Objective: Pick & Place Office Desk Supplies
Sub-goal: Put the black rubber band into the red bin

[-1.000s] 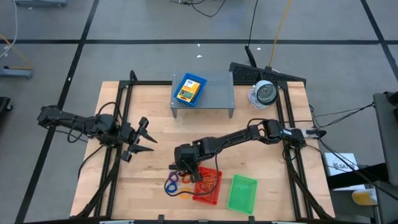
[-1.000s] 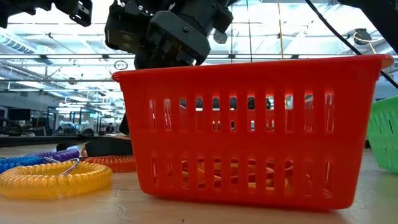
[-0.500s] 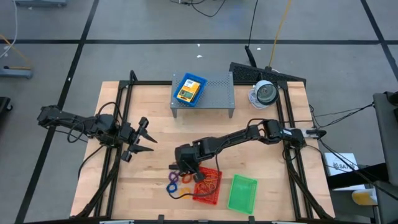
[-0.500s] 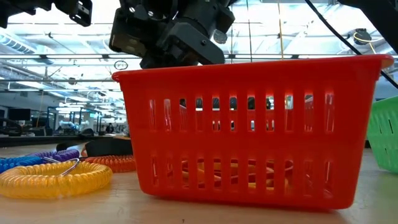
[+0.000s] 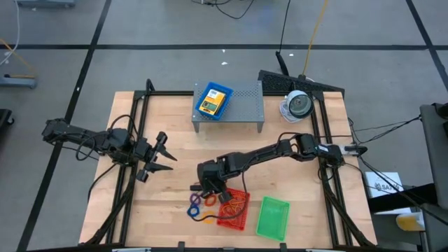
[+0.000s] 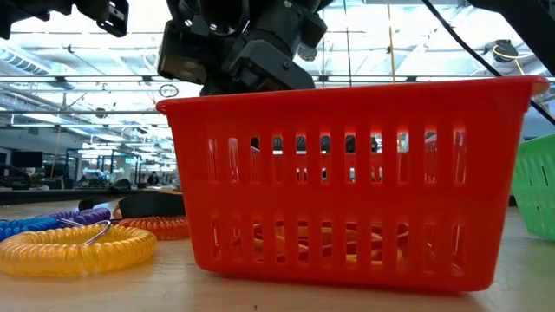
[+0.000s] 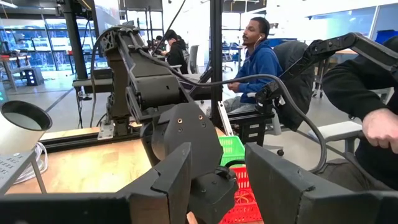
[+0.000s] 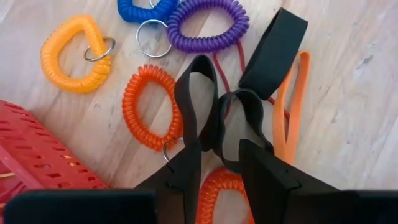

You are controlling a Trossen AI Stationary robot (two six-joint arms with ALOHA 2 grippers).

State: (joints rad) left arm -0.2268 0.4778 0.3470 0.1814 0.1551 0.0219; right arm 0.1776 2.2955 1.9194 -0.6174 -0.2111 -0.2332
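Observation:
My right gripper (image 5: pixel 210 183) hangs over the wood table by the far left corner of the red mesh tray (image 5: pixel 234 210), part open around a black band (image 8: pixel 198 102). Under it lie coil rings: yellow (image 8: pixel 71 53), orange (image 8: pixel 149 106), purple (image 8: pixel 208 25) and blue (image 8: pixel 146 9), plus a flat orange band (image 8: pixel 292 106) and a thin red band (image 8: pixel 235 62). The red tray holds orange and yellow bands (image 6: pixel 347 238). A green tray (image 5: pixel 273 217) stands to its right. My left gripper (image 5: pixel 162 157) is open and empty at the table's left. My right gripper has the black band between its two fingers (image 8: pixel 186 168), which point down from above. The band's loops (image 8: pixel 241 127) bunch just past the fingertips. Its far end (image 8: pixel 273 50) appears to lie flat on the table by the purple coil.
A grey perforated shelf (image 5: pixel 245 105) at the table's far side carries a blue tray with a yellow multimeter (image 5: pixel 213 100). A round white-and-grey device (image 5: pixel 297 105) sits at the far right. People sit beyond the table in the left wrist view (image 7: pixel 258 56).
My right gripper has shifted a little toward the table's right, nearer the red tray's far left corner. The coils and trays have stayed where they were.

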